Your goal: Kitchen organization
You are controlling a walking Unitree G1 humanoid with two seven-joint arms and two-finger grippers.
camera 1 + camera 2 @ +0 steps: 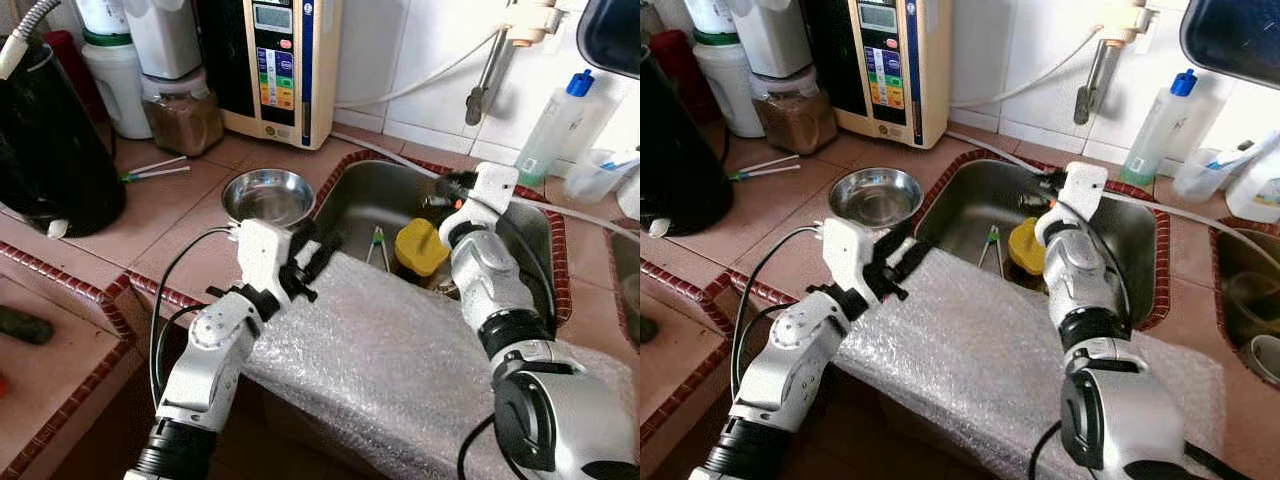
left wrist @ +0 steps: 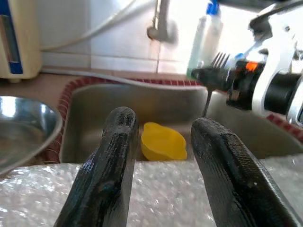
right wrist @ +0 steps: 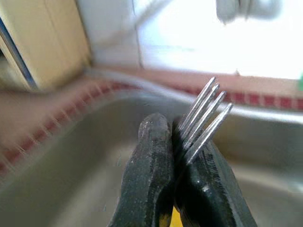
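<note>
The right gripper is clamped on a metal fork, its fingers pressed together around the fork's neck so the four tines stick out past the tips; it hangs above the steel sink, over the far side of the basin. Down in the sink lie a yellow cup and a pair of green-handled tongs just beside it. The left gripper is spread wide with nothing between its fingers, poised over the sheet of bubble wrap that drapes the sink's near edge. A steel bowl sits on the tiled counter just left of the sink, and a clear bottle with a blue cap stands near the wall behind the sink
</note>
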